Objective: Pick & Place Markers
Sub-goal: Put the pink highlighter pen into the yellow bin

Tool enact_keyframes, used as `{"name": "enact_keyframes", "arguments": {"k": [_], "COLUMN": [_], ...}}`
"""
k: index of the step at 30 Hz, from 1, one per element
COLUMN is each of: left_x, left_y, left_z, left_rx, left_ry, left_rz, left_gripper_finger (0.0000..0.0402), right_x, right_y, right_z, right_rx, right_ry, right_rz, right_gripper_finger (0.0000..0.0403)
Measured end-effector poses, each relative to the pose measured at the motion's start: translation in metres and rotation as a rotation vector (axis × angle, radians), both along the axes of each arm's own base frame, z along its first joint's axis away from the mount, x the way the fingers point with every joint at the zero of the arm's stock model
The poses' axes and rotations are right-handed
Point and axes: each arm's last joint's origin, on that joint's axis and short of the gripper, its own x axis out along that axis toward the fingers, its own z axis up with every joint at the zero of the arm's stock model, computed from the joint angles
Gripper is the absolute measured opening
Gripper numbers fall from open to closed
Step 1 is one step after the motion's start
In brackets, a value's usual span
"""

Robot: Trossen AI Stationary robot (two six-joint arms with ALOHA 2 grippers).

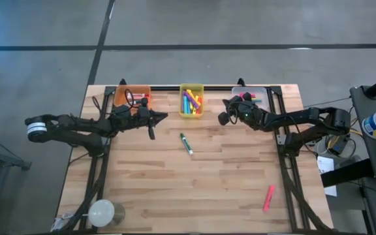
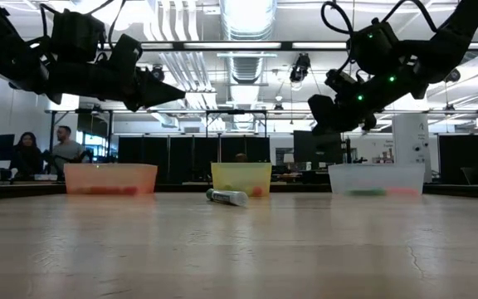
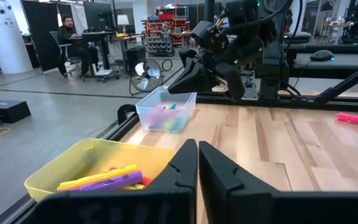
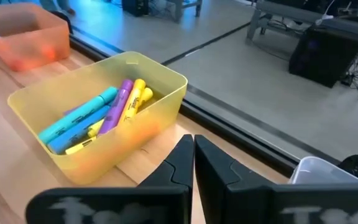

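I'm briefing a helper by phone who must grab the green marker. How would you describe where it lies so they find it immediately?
Start at the yellow bin in the middle of the table's far edge. Just in front of it, alone on bare wood, lies the green marker. The only other loose marker is pink, far off near the right front corner.

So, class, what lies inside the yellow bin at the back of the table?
The yellow bin holds several markers: blue, purple and yellow ones lying side by side. Whatever lies beneath them is covered, so the full count cannot be told.
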Motion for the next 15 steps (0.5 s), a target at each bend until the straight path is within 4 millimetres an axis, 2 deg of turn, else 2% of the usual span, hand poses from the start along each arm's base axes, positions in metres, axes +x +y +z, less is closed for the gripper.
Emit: {"name": "enact_keyframes", "arguments": {"k": [8, 15], "left_x": [0.0, 0.0], "left_y": [0.0, 0.0], "left_z": [-0.001, -0.002], "left_rx": [-0.003, -0.006], "left_ry": [0.008, 0.018], "left_rz": [0.0, 0.0], "left_gripper_finger": [0.0001, 0.0], "right_x": [0.001, 0.006], "right_y": [0.001, 0.02], "right_z": [0.0, 0.008], "right_rx": [0.028, 0.014], "right_ry": [-0.026, -0.054], "right_rz": [0.019, 0.098], "right_gripper_finger": [0.0008, 0.0008]}}
